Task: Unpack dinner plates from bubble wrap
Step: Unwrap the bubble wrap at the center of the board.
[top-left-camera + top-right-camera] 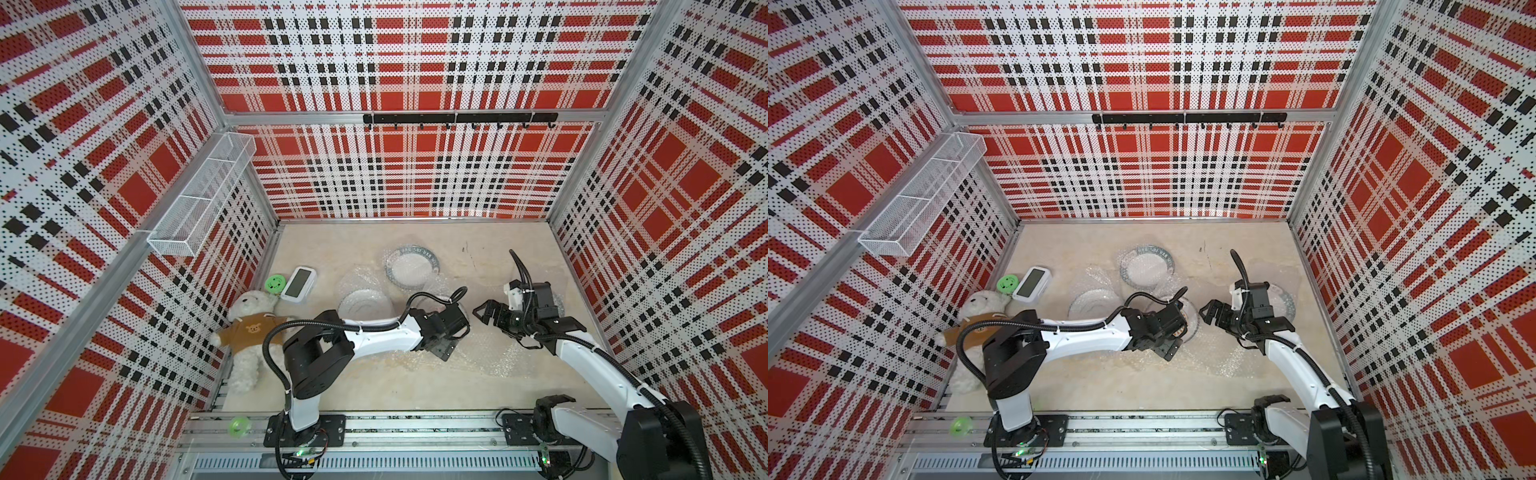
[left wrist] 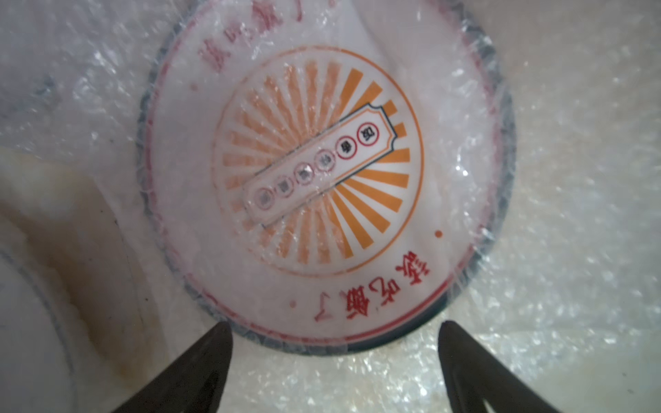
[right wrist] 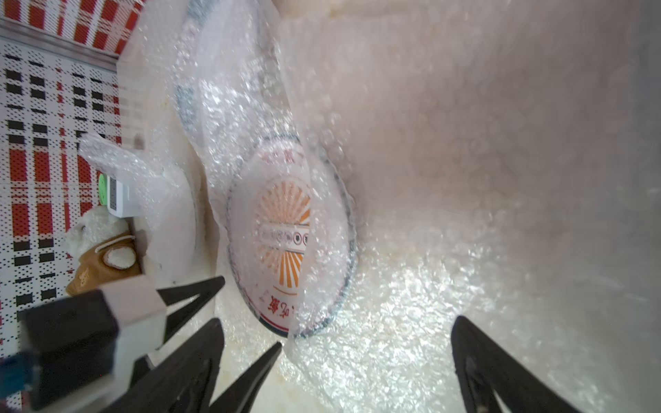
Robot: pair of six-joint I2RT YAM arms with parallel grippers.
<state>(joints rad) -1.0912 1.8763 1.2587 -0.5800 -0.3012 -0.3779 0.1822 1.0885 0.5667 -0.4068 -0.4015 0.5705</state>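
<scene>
Looks across a dinner plate [image 3: 275,246] with an orange sunburst centre, half veiled by bubble wrap [image 3: 393,339] folded over one side and spread beneath. Shows the right gripper [image 3: 338,321] spread wide and holding nothing, the left gripper [image 3: 250,311] likewise parted just beside the plate's rim. Takes in a teddy bear [image 3: 93,232], a white device [image 3: 120,196] and a green disc [image 3: 103,189] by the plaid wall [image 3: 43,125].

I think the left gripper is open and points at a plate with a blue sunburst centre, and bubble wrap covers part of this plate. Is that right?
Not quite: the sunburst is orange, not blue, as the left wrist view shows. The left gripper is open and points at the plate, and bubble wrap covers part of it.
</scene>
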